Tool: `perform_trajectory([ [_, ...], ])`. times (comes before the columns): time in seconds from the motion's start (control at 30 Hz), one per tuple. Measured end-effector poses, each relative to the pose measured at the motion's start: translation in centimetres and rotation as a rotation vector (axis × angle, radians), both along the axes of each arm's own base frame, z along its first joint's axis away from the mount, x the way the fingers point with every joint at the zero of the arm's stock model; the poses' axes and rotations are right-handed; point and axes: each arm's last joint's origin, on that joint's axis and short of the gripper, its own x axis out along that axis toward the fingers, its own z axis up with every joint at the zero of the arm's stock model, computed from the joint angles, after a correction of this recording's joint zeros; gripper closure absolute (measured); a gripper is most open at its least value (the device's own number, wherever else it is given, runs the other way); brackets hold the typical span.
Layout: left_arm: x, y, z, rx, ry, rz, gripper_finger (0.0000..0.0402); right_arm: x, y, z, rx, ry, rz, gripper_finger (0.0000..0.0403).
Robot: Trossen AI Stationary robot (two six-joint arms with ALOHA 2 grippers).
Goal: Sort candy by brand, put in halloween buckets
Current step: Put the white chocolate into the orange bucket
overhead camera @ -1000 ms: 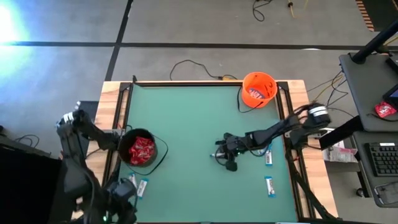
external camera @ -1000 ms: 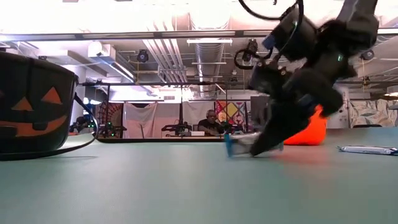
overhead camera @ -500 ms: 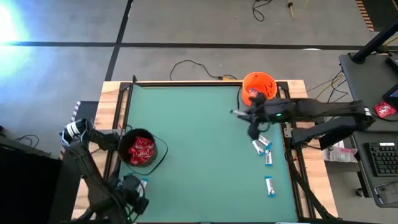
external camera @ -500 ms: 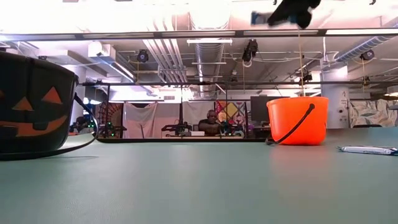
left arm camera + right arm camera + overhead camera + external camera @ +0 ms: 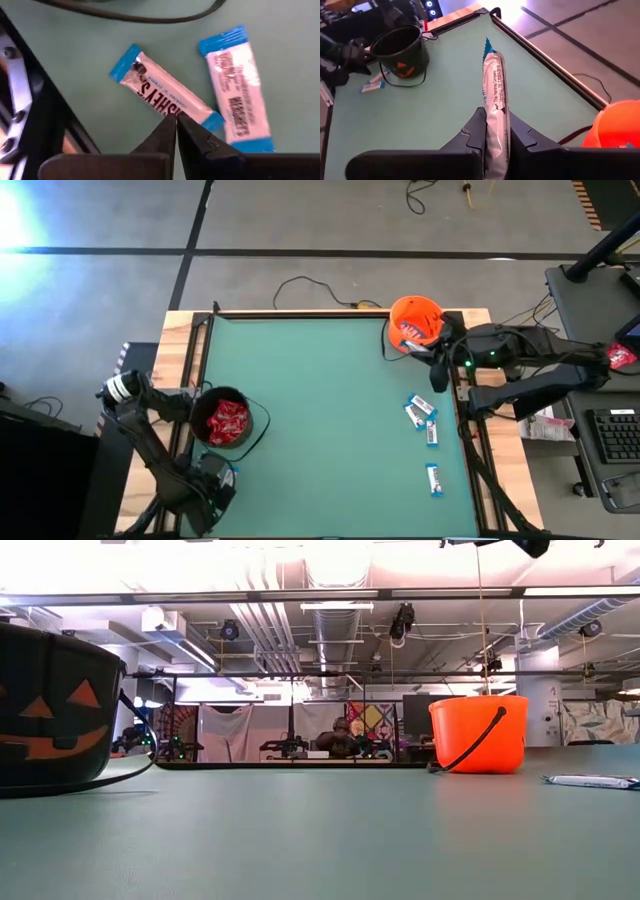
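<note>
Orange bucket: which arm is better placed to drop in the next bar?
Right. Its hand is shut on a white-and-blue bar, beside the orange bucket. The left hand is shut and empty over two bars at the table's opposite corner, near the black bucket.

Robotics lab in an open industrial hall

Exposed ceiling ducts (image 5: pixel 335 625), a concrete floor (image 5: pixel 300 230) with loose cables (image 5: pixel 310 288), a person (image 5: pixel 340 738) seated at distant workstations, and a keyboard (image 5: pixel 612 442) beside the green surface (image 5: pixel 320 410).
</note>
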Motion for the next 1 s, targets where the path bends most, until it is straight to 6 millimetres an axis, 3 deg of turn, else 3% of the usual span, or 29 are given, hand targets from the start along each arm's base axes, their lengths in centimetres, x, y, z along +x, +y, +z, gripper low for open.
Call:
perform_trajectory([
  [0.23,0.1,-0.3,-2.6,0.035,0.054,-0.031,0.0401,0.6,-0.6,-1.6,0.044,0.13,-0.186,0.0374],
  [0.57,2.4,-3.8,-2.4,0.063,-0.049,-0.176,0.0401,4.2,-2.4,-4.2,0.112,0.309,-0.301,0.0374],
  [0.83,4.4,-6.5,-3.5,0.1,-0.078,-0.22,0.0401,6.0,-8.9,-7.4,0.149,0.489,-0.555,0.0374],
  [1.0,7.1,-6.8,-3.8,0.118,-0.134,-0.191,0.0401,6.0,-14.2,-9.4,0.181,0.554,-0.635,0.0374],
])
